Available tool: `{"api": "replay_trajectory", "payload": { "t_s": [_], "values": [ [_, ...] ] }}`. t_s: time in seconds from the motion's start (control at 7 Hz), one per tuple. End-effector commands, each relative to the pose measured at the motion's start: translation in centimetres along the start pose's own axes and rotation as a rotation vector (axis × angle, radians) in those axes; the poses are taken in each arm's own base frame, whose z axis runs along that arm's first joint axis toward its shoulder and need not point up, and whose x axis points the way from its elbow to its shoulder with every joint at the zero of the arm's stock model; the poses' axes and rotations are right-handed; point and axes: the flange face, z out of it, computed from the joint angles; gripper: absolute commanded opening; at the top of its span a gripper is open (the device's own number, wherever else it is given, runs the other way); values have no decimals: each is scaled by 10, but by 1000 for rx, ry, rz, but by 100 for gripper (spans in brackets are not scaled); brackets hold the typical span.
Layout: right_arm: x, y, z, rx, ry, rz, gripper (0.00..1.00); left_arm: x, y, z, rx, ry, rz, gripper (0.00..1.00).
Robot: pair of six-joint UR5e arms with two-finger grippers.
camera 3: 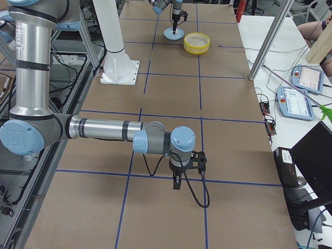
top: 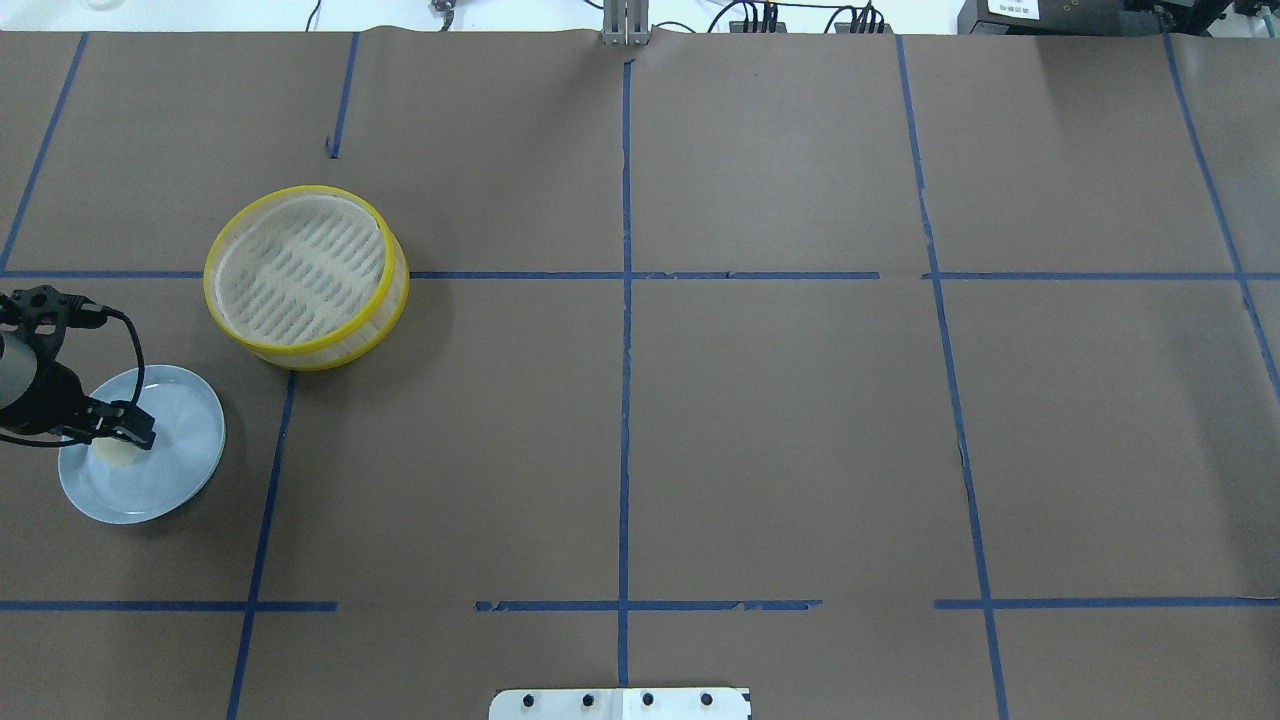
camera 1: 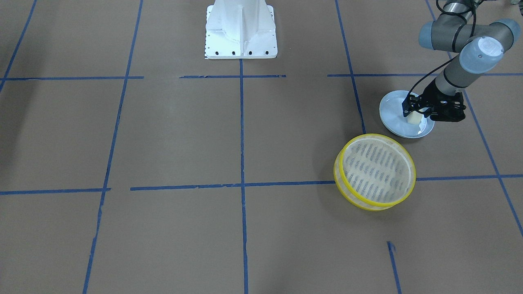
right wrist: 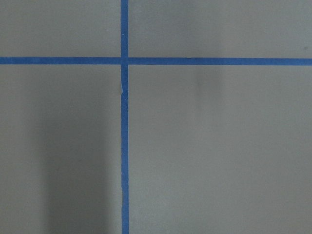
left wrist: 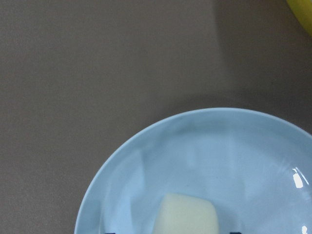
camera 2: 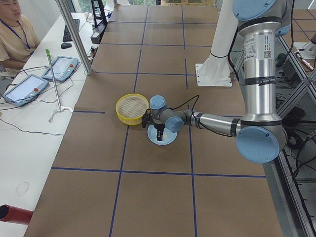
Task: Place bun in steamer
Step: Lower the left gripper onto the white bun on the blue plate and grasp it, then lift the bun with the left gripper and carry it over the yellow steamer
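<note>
Partly hidden bun (camera 1: 414,119) under left claw (camera 1: 417,116)

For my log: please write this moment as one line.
left fingers: open, straddling cream-white bun on pale blue plate | yellow-rimmed round steamer: empty

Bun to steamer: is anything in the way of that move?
Nothing visible. The bun sits on the blue plate, inside the open left hand. Only table lies between the plate and the empty steamer.

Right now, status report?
Left claw open, straddling bun on blue plate. Right claw far off, open. Basket empty beside plate, nothing between.
</note>
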Motion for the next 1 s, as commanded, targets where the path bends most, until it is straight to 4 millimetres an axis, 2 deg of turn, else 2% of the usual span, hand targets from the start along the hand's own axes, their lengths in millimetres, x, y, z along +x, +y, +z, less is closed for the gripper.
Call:
{"api": "replay_trajectory", "payload": {
  "t_s": [0.0,0.29,0.43,0.57,0.71,0.86],
  "values": [
    [0,0,0,0,0,0,100,1,1,0,-6,7,-2,45],
    [0,0,0,0,0,0,100,13,0,-12,7,28,-31,37],
    [0,0,0,0,0,0,100,32,-4,-30,37,60,-14,37],
    [0,0,0,0,0,0,100,43,-12,-71,89,103,-21,38],
    [0,0,0,0,0,0,100,51,-59,-121,135,155,-103,38],
    [0,0,0,0,0,0,100,76,-100,-152,146,139,-155,38]
  ]
}}
